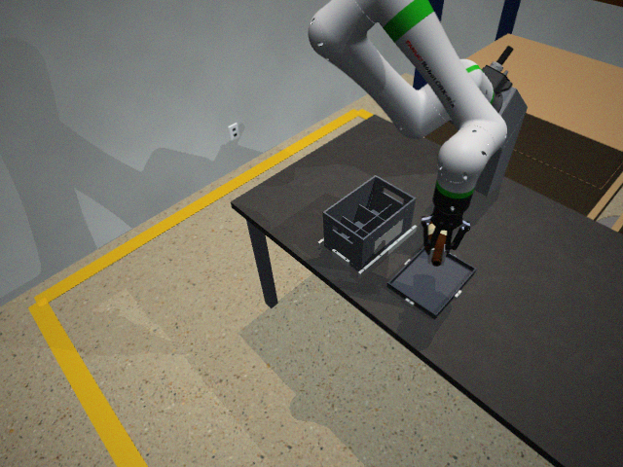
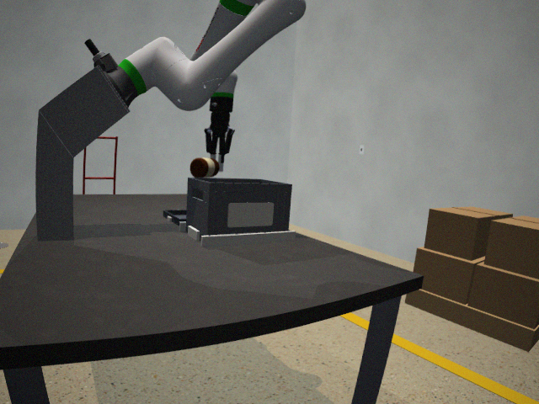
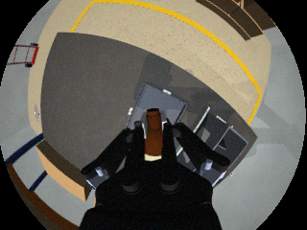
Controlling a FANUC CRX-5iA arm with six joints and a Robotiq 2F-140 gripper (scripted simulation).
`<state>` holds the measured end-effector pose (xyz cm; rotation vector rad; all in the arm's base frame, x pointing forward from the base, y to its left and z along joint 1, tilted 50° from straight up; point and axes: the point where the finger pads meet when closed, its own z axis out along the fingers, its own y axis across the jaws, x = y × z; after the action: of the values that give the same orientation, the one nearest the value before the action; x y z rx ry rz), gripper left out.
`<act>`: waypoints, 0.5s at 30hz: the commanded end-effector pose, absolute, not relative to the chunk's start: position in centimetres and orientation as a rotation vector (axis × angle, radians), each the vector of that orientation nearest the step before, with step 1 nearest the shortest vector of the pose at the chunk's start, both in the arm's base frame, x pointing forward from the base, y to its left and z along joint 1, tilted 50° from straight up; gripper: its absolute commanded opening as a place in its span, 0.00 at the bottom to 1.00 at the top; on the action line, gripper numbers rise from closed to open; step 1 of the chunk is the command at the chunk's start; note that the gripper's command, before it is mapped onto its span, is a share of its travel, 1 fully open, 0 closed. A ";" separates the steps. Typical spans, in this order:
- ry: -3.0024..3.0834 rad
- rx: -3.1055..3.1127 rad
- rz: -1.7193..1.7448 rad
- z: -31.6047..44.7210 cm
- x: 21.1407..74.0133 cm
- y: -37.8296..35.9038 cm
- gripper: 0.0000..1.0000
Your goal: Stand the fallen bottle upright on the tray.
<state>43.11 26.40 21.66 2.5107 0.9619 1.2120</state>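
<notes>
My gripper [image 1: 440, 239] is shut on the brown bottle [image 1: 438, 249] and holds it in the air above the tray. The bottle lies level in the fingers, its round base toward the exterior view [image 2: 203, 167], where the gripper [image 2: 219, 157] grips its far end. In the wrist view the bottle [image 3: 153, 134] sticks out between the fingers over the dark flat tray [image 3: 159, 103]. The tray [image 1: 431, 281] rests on the black table, right of the grey crate [image 1: 368, 218]. In the exterior view the crate [image 2: 239, 203] hides most of the tray [image 2: 174, 215].
White stop blocks sit along the crate's base [image 2: 248, 237] and at the middle of the tray's sides. The arm's grey pedestal [image 2: 61, 151] stands at the table's back. Cardboard boxes [image 2: 482, 261] are stacked on the floor to the right. Yellow floor tape [image 1: 165, 221] runs round the cell.
</notes>
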 end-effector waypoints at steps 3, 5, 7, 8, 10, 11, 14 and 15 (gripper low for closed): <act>0.938 2.527 1.218 21.7 43.1 26.4 0.00; 0.915 2.542 1.224 21.7 43.1 26.4 0.00; 0.885 2.562 1.231 21.7 43.1 26.4 0.00; 0.868 2.573 1.235 21.7 43.1 26.4 0.00; 0.831 2.596 1.243 21.7 43.1 26.4 0.00; 0.811 2.608 1.248 21.7 43.1 26.4 0.00; 0.791 2.620 1.252 21.7 43.1 26.4 0.00; 0.772 2.631 1.256 21.7 43.1 26.4 0.00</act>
<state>43.11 26.40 21.66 2.6139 0.8036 1.2475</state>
